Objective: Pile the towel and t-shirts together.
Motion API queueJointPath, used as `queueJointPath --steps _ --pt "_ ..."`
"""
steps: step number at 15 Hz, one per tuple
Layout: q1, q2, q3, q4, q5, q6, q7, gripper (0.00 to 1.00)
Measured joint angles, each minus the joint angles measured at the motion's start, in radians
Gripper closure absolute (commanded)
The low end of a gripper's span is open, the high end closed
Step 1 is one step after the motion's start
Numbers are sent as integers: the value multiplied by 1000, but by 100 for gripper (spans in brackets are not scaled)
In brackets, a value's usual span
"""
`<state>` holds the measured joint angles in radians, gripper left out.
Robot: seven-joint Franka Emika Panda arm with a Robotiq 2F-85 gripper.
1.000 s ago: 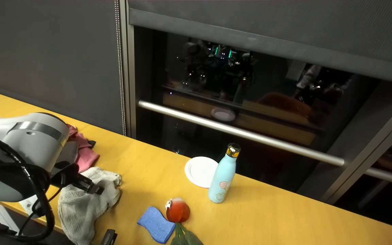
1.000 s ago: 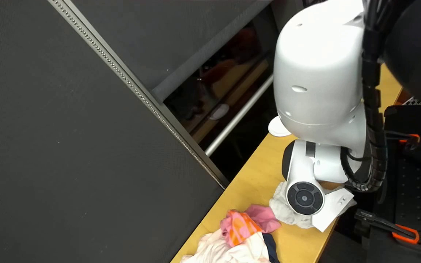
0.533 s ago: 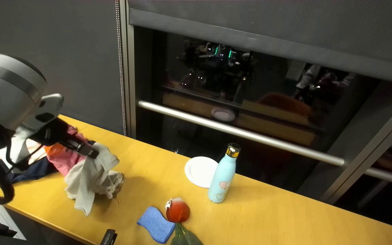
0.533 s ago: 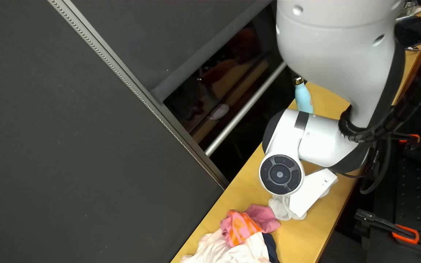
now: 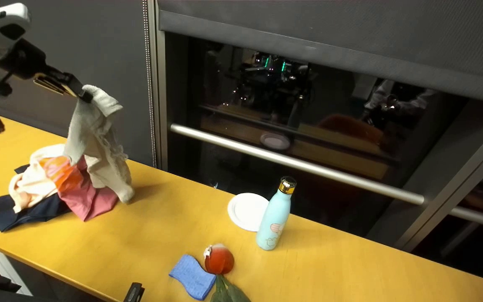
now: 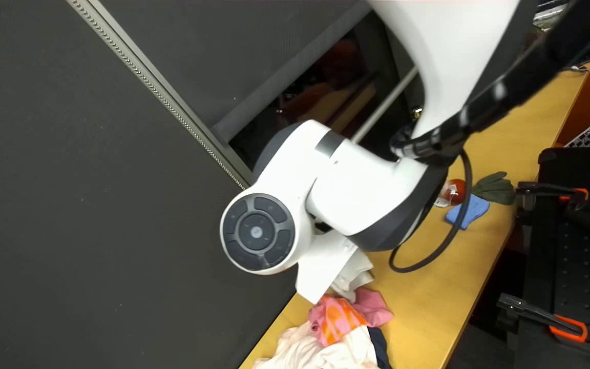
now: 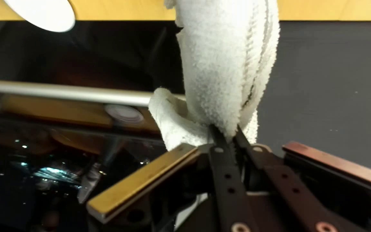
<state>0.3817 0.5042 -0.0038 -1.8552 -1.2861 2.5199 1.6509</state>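
The hand point(image 7: 226, 132) is pinching a fold of the off-white towel point(image 5: 94, 142) in a narrow grip, and the towel is hanging at the edge of the heaped t-shirts point(image 5: 46, 186). Its lower end is dangling by the pink cloth point(image 5: 88, 201) — whether it is touching that or the surface point(image 5: 174, 226), I cannot tell. As I judge it, the step is laying the towel on the heap: moving it over the middle, holding it high enough that its tail isn't dragging the t-shirts, and letting go only once its folds are resting there.
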Motion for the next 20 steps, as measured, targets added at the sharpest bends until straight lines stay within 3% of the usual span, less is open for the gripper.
queueJointPath --steps 5,10,15,19,20 --pt "-33 198 107 223 68 77 -135 98" --pt "-14 341 176 291 219 127 -315 98" --pt "27 424 178 296 433 65 -511 98" --pt "63 514 141 355 570 17 -620 98" --pt "74 527 128 371 594 12 -638 79"
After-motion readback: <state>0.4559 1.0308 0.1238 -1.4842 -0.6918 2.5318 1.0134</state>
